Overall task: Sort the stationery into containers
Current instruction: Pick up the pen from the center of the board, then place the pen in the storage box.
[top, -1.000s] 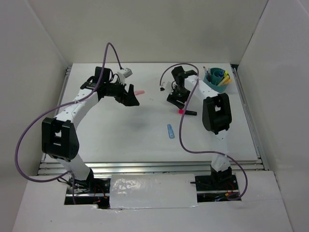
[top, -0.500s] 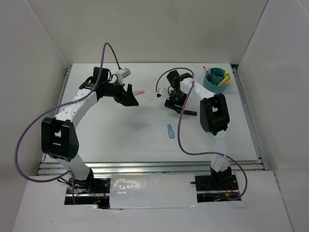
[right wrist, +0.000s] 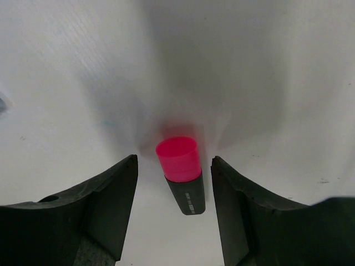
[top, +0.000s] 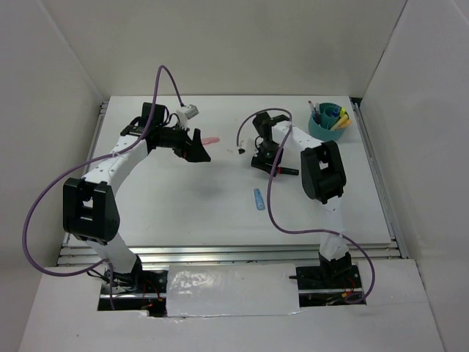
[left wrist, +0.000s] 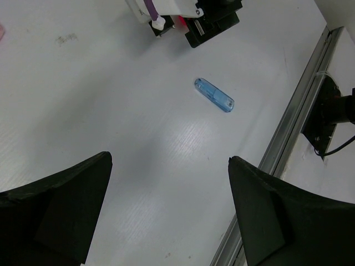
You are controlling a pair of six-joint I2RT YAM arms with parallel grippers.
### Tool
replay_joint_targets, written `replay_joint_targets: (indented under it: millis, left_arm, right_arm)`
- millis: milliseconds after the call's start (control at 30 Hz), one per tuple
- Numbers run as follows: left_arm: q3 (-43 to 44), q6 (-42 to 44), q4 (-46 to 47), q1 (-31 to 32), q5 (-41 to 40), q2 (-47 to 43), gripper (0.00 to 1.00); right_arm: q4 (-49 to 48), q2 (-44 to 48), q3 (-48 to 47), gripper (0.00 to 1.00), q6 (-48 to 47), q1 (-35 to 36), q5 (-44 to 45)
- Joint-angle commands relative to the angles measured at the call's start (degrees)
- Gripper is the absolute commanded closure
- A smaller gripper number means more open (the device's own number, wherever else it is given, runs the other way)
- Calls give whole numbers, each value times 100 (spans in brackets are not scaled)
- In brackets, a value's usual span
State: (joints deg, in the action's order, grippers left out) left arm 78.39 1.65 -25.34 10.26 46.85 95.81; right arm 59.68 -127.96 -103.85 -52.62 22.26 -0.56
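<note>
A pink-and-black marker (right wrist: 182,176) lies on the white table, pink cap pointing toward the wrist camera. My right gripper (right wrist: 173,160) is open and low over it, one finger on each side, not touching. In the top view only the marker's black end (top: 290,171) shows beside the right gripper (top: 267,162). A blue object (top: 259,199) lies on the table nearer the arm bases; it also shows in the left wrist view (left wrist: 214,95). A flat pink eraser (top: 211,139) lies just right of my open, empty left gripper (top: 198,152). The teal organiser cup (top: 327,129) at the far right holds several pens.
A metal rail (left wrist: 288,119) runs along the table's near edge. White walls (top: 58,66) enclose the table on the left, back and right. The right arm's purple cable (top: 272,194) loops over the table near the blue object.
My right gripper has come down over the pink-and-black marker, covering its pink end in the top view. The left arm has barely moved.
</note>
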Motion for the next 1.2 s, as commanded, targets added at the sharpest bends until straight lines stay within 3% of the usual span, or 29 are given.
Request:
replay_joint_targets:
  millis: [0, 200, 267, 367, 633, 667, 933, 1067, 1167]
  left_arm:
    - [-26, 178, 82, -33, 228, -1, 2]
    - [-8, 178, 47, -33, 219, -18, 2]
    - [-17, 160, 47, -33, 211, -36, 2]
    - [1, 116, 38, -33, 167, -45, 3]
    - [124, -33, 21, -24, 87, -220, 3]
    - [106, -51, 29, -16, 70, -264, 3]
    - [-34, -121, 187, -7, 78, -476, 3]
    - [-17, -112, 293, -15, 228, -458, 3]
    - [-17, -323, 381, -15, 263, -440, 3]
  right_arm:
    - [-18, -36, 111, 38, -108, 85, 38]
    - [61, -124, 32, 49, -117, 77, 21]
    - [96, -98, 49, 59, -152, 85, -49]
    - [70, -1, 67, 65, -135, 94, -129]
    - [-105, 630, -591, 95, 453, -72, -725]
    - [-419, 763, -636, 100, 829, -142, -840]
    - [-2125, 2194, -505, 100, 2799, -1416, -2254]
    - [-4299, 2898, 371, 100, 4894, -2608, -2440]
    - [-5462, 3312, 926, 100, 5882, -3120, -2248]
